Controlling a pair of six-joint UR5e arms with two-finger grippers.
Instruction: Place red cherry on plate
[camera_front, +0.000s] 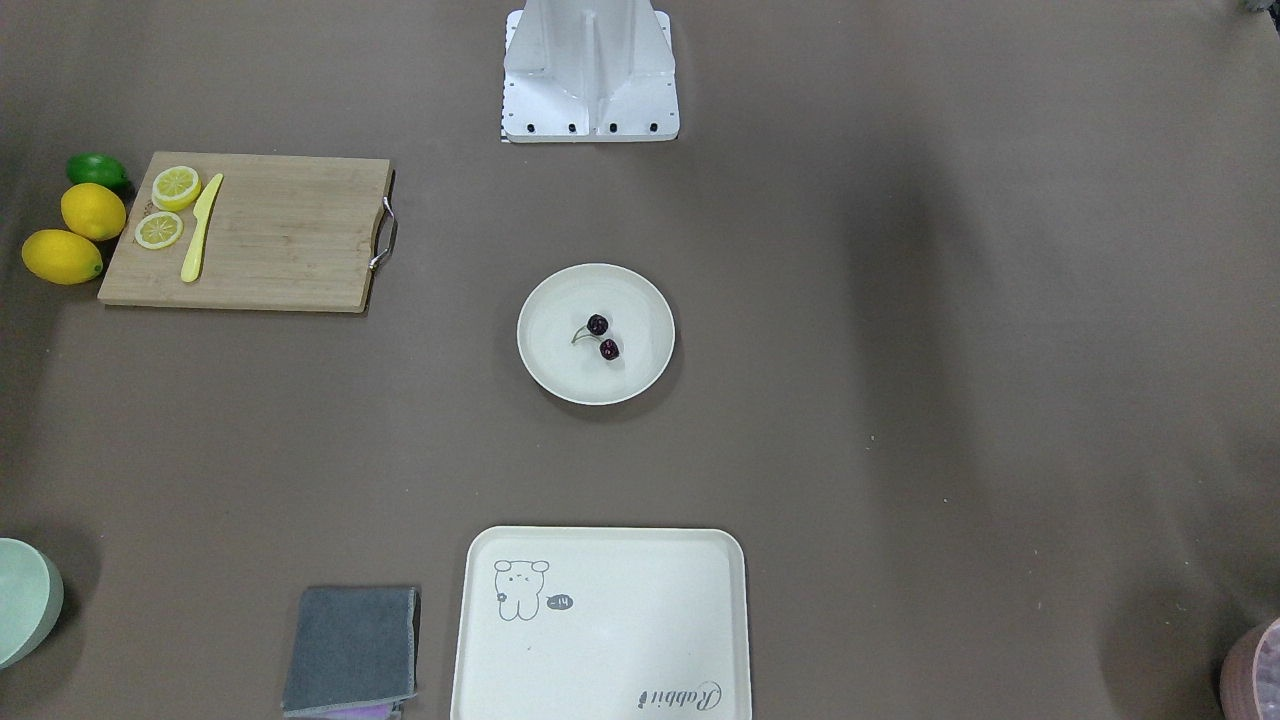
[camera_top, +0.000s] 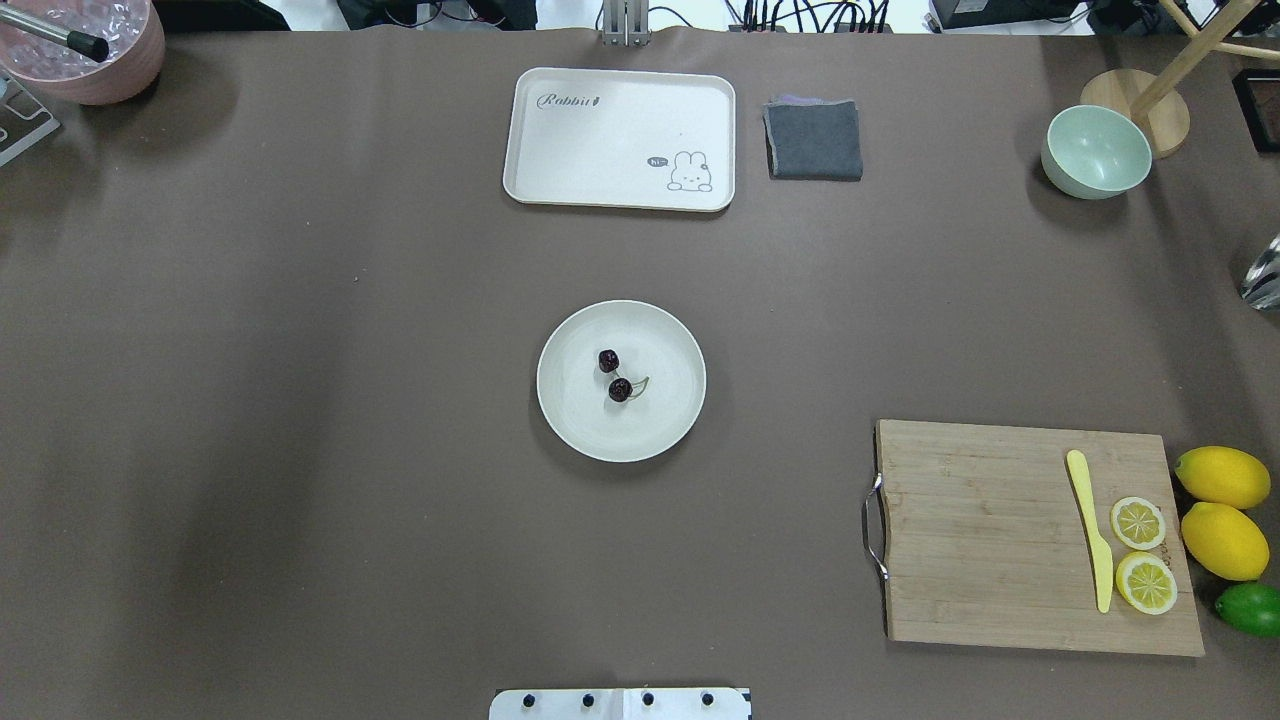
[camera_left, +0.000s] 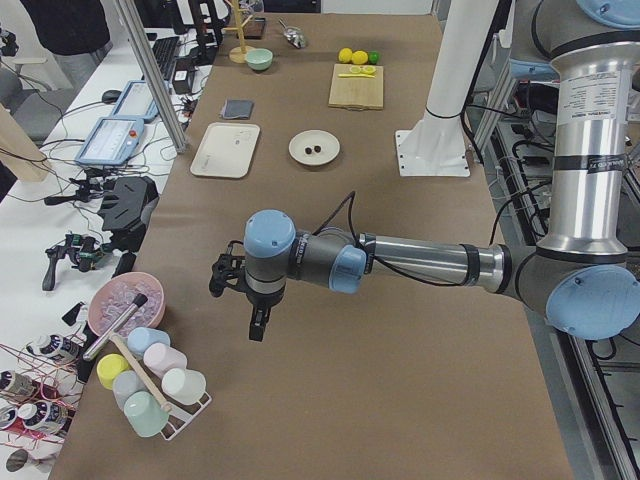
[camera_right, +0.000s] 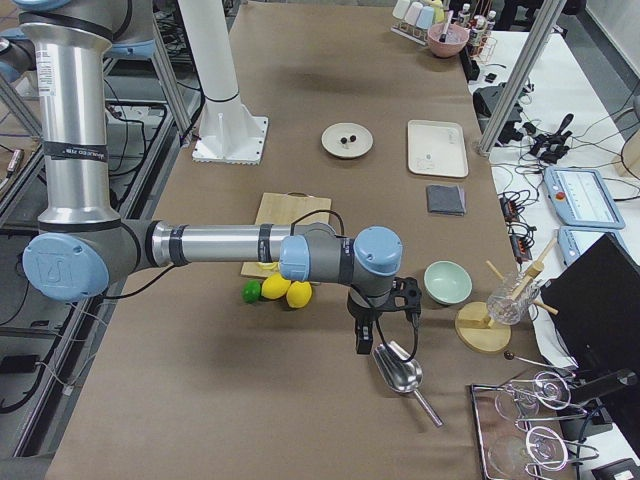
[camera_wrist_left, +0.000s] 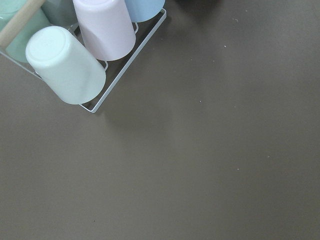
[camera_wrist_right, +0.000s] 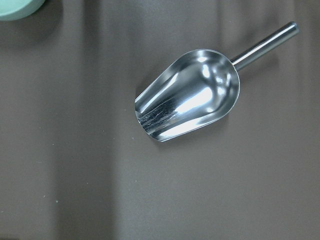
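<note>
Table (camera_top: 300, 400): plate (camera_top: 570, 430) at centre, cherry (camera_top: 620, 389) lying in it.
Left gripper (camera_left: 257, 328) and right gripper (camera_right: 362, 342) well apart from it; both wide open. Cherry judged light, glossy, apt to roll; pinch gently at the joined stems.

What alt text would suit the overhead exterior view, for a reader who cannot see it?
A pair of tiny dark red cherries joined by thin stems lies on a round cream-white plate at the centre of a brown table. Beyond it lies a cream rectangular tray; at the right, a wooden cutting board holds two lemon slices and a yellow knife.
</note>
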